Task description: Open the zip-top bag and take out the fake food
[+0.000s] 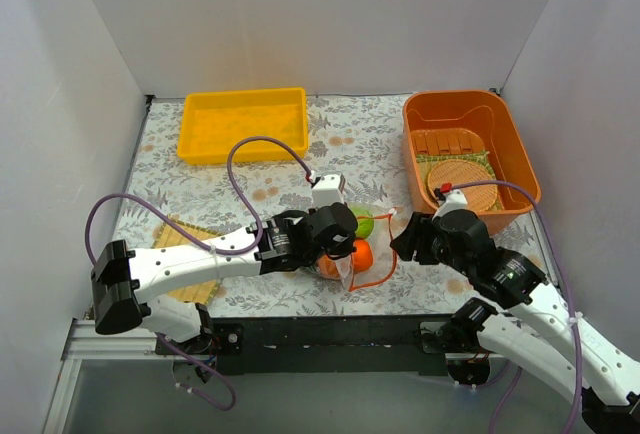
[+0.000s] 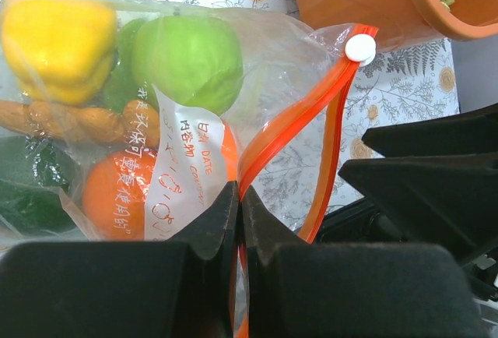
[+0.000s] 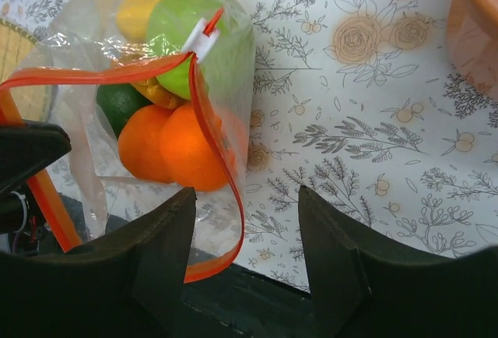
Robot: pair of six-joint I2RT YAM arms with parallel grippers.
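The clear zip-top bag [image 1: 345, 274] lies at the near middle of the table, its orange-red zip strip [image 3: 210, 132] parted into a loop. Inside show a bright green ball [image 2: 187, 58], a yellow piece [image 2: 54, 30], orange balls [image 3: 187, 147], a dark green piece [image 2: 31, 186] and a tan-brown piece [image 2: 78, 120]. My left gripper [image 2: 239, 198] is shut on the bag's zip edge. My right gripper [image 3: 245, 205] is open just right of the bag, with the loose strip loop hanging between its fingers. A white slider [image 2: 360, 47] sits at the strip's end.
A yellow tray [image 1: 243, 124] stands at the back left. An orange bin [image 1: 515, 149] at the back right holds a yellow-green cloth and a round woven disc. A straw mat [image 1: 185, 244] lies under my left arm. The table's front edge is just below the bag.
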